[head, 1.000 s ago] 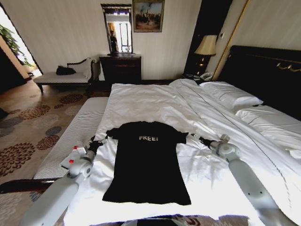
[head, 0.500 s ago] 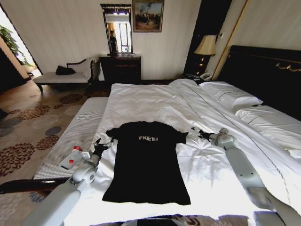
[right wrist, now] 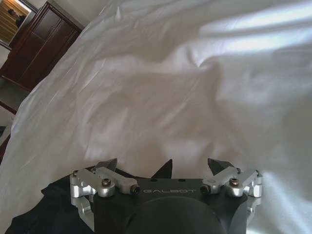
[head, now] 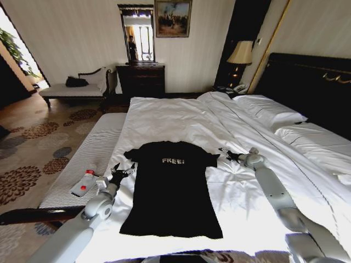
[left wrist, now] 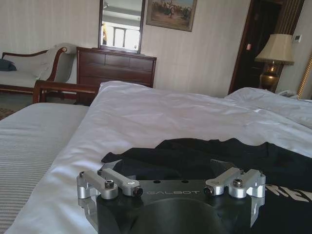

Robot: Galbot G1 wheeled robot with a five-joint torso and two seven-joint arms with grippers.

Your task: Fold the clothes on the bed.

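Note:
A black T-shirt [head: 173, 192] with white "FREE!" lettering lies flat, face up, on the white bed [head: 181, 118]. My left gripper [head: 123, 171] hovers open just off the shirt's left sleeve, low over the duvet. In the left wrist view the left gripper [left wrist: 168, 168] has its jaws spread, and the black sleeve [left wrist: 185, 153] lies right ahead of them. My right gripper [head: 226, 154] is open beside the tip of the right sleeve. In the right wrist view the right gripper [right wrist: 163, 165] has the sleeve's black tip [right wrist: 163, 171] beside its spread fingers. Neither gripper holds anything.
A grey striped bench [head: 88, 159] runs along the bed's left side with a small red-and-white packet [head: 82, 183] on it. Pillows [head: 269, 109] and a dark headboard [head: 307, 82] lie to the right. A dresser [head: 141, 79], chaise [head: 77, 87] and lamp [head: 239, 53] stand by the far wall.
My left gripper has moved back and inward toward the left sleeve. My right gripper has moved left, closing in on the right sleeve tip. The shirt has not moved.

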